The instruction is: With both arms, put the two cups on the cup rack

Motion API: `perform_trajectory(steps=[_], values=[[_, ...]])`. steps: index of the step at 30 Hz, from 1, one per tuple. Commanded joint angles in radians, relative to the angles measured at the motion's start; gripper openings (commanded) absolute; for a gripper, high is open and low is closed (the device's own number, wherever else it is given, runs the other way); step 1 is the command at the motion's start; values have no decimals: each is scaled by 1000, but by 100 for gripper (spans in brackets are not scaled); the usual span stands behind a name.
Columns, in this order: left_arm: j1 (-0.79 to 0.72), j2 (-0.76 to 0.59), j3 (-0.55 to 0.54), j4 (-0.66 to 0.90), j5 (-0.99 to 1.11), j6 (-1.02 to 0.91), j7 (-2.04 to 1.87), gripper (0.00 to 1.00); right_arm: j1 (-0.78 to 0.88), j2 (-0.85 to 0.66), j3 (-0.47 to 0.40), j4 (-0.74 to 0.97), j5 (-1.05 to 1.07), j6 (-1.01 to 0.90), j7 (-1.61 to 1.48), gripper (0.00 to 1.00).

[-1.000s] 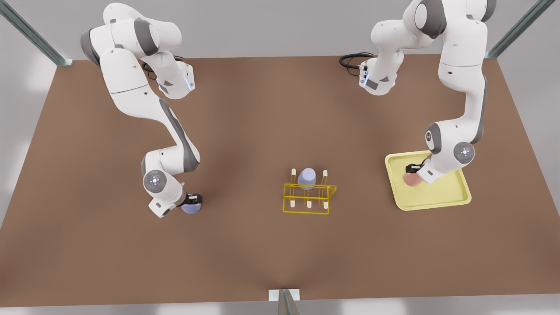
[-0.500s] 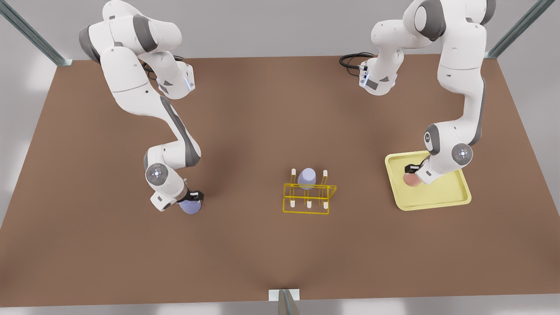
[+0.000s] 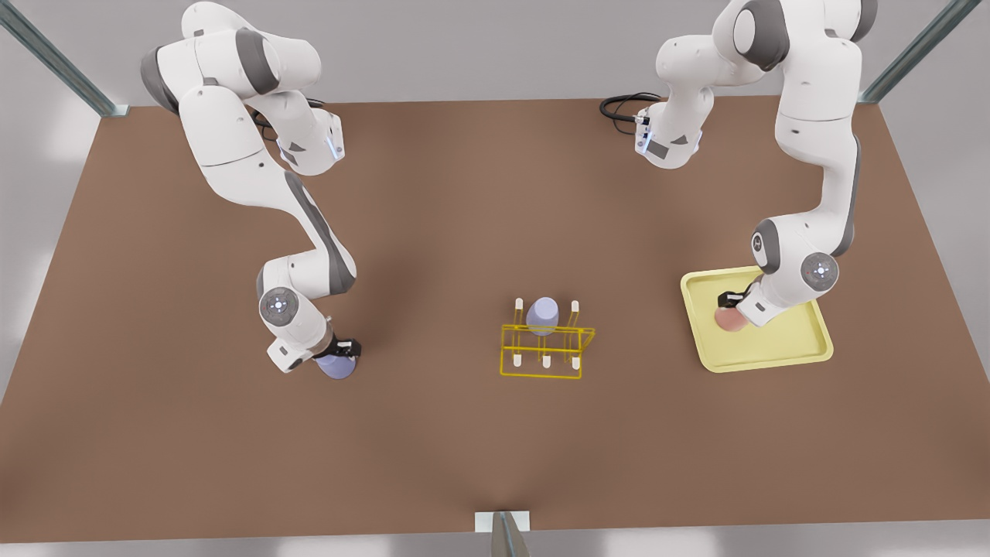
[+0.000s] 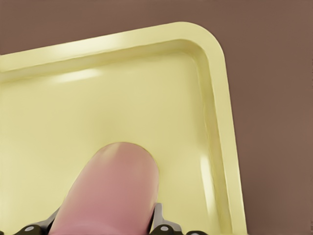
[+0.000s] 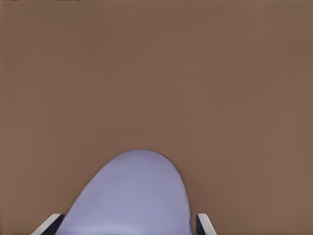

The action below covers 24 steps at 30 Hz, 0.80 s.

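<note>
The pink cup (image 3: 727, 319) (image 4: 112, 191) lies tilted on the pale-yellow tray (image 3: 773, 352) at the front view's right. My left gripper (image 3: 731, 303) (image 4: 105, 227) is shut on it, one finger on each side. At the front view's left, a lavender cup (image 3: 336, 366) (image 5: 134, 196) sits low over the brown table, and my right gripper (image 3: 340, 352) (image 5: 129, 223) is shut on it. The yellow wire cup rack (image 3: 545, 362) stands at the table's middle. Another lavender cup (image 3: 542, 313) is upside down on one of its back pegs.
The brown table (image 3: 464, 216) spreads wide between both arms and the rack. The tray's raised rim (image 4: 215, 98) runs close beside the pink cup. Black cables (image 3: 623, 104) lie at the far edge by an arm base.
The right arm has shifted slightly, but the lavender cup has stayed almost in place. The left arm and pink cup have barely moved.
</note>
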Motion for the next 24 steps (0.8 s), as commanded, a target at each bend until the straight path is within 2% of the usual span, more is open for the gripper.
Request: perform_trajectory(steps=[1, 4, 6, 8, 10, 13, 17, 22, 24], values=[[0, -8, 0, 0, -4, -8, 9, 77, -1, 0, 0, -1, 2, 11, 11, 100], [-12, -85, 1, 8, -4, -127, 4, 78, 1, -2, 0, -7, 2, 9, 11, 98], [-13, -105, 1, 49, -6, -210, -11, 78, -1, -2, 0, -7, 2, 5, 9, 87], [-55, -110, -2, 172, -72, -370, -106, 78, -1, -6, 0, -7, 2, 2, 5, 83], [-55, -76, -66, 292, -109, -457, -187, 78, -1, -13, 0, -6, 2, -1, 0, 83], [-56, -51, -201, 391, -109, -459, -406, 78, -1, -14, 0, -6, 2, -3, -2, 83], [-59, 105, -353, 622, -103, -459, -753, 78, -1, -8, 1, 3, 2, -1, -2, 83], [-118, 257, -378, 844, -100, -459, -884, 78, 1, -25, 6, 8, 2, -3, -8, 83], [-153, 288, -378, 882, -98, -459, -924, 78, -1, -45, 49, 17, 9, -1, -8, 83]])
